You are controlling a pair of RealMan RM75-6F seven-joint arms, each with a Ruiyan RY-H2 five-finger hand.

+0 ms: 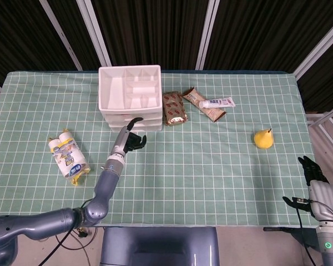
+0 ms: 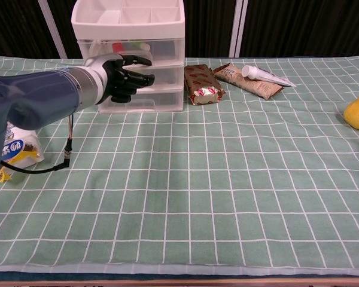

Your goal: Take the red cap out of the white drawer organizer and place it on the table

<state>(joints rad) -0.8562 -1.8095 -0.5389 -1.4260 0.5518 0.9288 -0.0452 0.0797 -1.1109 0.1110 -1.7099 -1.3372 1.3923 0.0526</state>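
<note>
We observed a white plastic three-tier drawer organizer [image 1: 130, 94] with an open compartmented top tray, standing in the upper centre-left of the head view on a green cloth-covered table [image 1: 211, 183] printed with a white grid. In the chest view, the translucent top drawer showed a small red cap [image 2: 116, 46] beside a green item and a pale one. The left hand [image 2: 124, 75], black-fingered on a grey metallic forearm, was held in front of the middle drawer. Its fingers were curled loosely inward with the thumb raised above them, holding nothing that we could see. The red cap lay inside the drawer, just above the thumb and apart from the fingers.

The right hand [image 1: 313, 173] was at the lower right edge of the head view, its dark fingers pointing upward and empty.

To the right of the organizer lay two crinkled brown foil packets [image 1: 175, 108], a white tube [image 1: 217, 103] and a yellow pear [image 1: 263, 138]. A wrapped white-and-yellow pack [image 1: 68, 154] lay at the left.
</note>
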